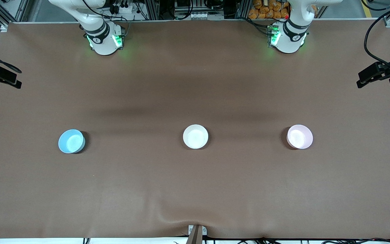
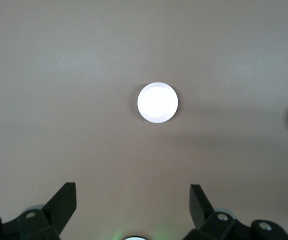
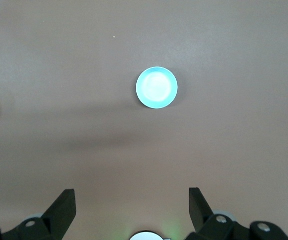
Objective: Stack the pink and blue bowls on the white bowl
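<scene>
1. Your left hand (image 2: pixel 133 200) hangs high over the counter (image 1: pixel 195 189) with its two fingers (image 2: pixel 64 200) spread wide apart; it holds nothing and touches nothing.
2. In the left wrist view, the pink bowl (image 2: pixel 157 102) sits on the brown surface well below that hand, in line with the gap between the fingers. It shows there as a washed-out pale disc.
3. Your right hand (image 3: pixel 132 202) is likewise up in the air, fingers (image 3: pixel 64 202) fully parted, empty and clear of everything.
4. In the right wrist view, the blue bowl (image 3: pixel 156 87) lies on the counter beneath that hand, also lined up with the gap.
5. From the front view, the three bowls stand upright in one row across the counter, well apart from each other, none stacked.
6. The white bowl (image 1: pixel 195 136) is in the middle of the row.
7. The blue bowl (image 1: pixel 71 141) is toward the right arm's end of the counter, and the pink bowl (image 1: pixel 299 136) is toward the left arm's end.
8. In the front view, the two arm bases show; both hands appear at its edges, the left hand at the right edge and the right hand at the left edge.
</scene>
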You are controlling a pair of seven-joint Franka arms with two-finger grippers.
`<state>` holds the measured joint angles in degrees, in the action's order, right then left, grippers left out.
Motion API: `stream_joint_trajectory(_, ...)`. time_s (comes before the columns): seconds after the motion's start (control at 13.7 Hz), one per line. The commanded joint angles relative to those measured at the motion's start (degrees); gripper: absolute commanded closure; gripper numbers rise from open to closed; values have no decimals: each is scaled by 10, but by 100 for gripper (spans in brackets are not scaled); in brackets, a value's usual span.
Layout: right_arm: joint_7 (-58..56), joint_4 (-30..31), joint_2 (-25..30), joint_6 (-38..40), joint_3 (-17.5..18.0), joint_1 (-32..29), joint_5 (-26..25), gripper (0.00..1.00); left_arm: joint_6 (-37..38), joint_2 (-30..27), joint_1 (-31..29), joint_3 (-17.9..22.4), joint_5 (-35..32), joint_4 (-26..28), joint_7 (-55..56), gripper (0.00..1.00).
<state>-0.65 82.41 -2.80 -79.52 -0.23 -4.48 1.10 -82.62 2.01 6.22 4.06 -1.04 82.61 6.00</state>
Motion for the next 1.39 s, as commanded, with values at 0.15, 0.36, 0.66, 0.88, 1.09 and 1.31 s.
stream_joint_trajectory(0.15,0,3,7,3,1,3,-1,0,-1,-1,-2,0,-5,-7,1,0)
stream_joint_trajectory(0.36,1,3,9,4,2,20,-1,0,-1,3,1,0,-4,-12,3,0)
stream_joint_trajectory(0.66,1,2,9,9,1,23,0,0,-1,10,-1,-1,0,-12,-1,0)
stream_joint_trajectory(0.88,1,2,9,8,0,21,0,0,-2,10,0,-1,14,-11,1,0)
stream_joint_trajectory(1.09,1,2,9,8,0,20,0,0,-3,10,-2,-1,16,-11,1,0)
stream_joint_trajectory(1.31,1,2,9,7,-1,18,0,0,-7,9,-2,0,15,-11,0,0)
